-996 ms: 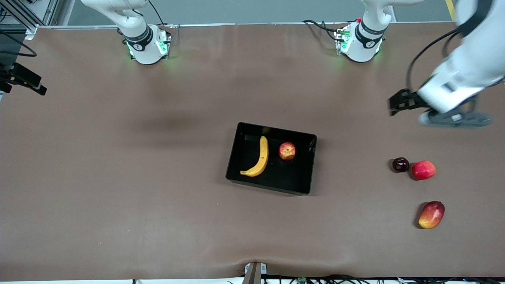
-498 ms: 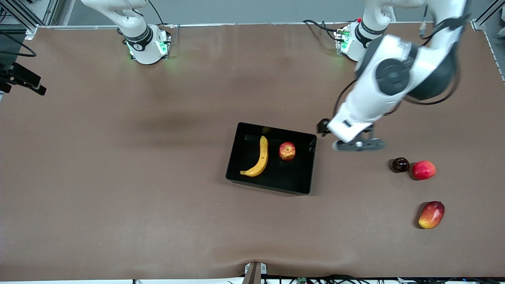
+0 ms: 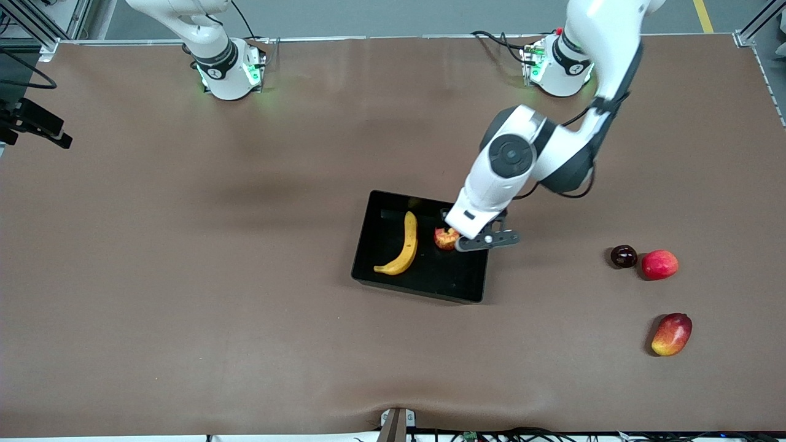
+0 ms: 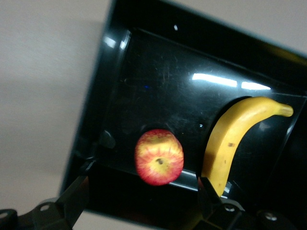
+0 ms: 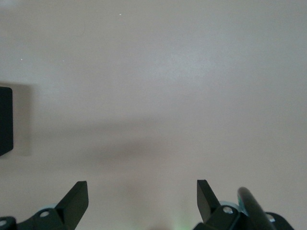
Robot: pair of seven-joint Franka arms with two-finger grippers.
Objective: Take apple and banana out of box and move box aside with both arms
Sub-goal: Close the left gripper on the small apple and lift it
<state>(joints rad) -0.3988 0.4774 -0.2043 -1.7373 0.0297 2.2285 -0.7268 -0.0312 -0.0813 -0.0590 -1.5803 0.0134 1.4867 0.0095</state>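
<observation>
Brown matting covers the whole table [image 3: 184, 307], and on its near part, toward my left arm's end, lies a mango [image 3: 671, 334]. Farther from the camera sit a pink-red fruit [image 3: 659, 264] and a dark plum [image 3: 624, 256], touching or nearly so.

Mid-table is the box [image 3: 424, 285], with the banana [image 3: 402, 245] and the apple [image 3: 444, 238] both inside, so I judge the first step is in hand. My left gripper [image 4: 144, 201] hangs over the apple, fingers [image 4: 76, 194] spread wide and empty. Next I must lower them around the apple without catching the box wall or the banana beside it.

My right gripper [image 5: 142, 199] waits over bare table, fingers wide too.

No brand, label or writing is readable on anything.
</observation>
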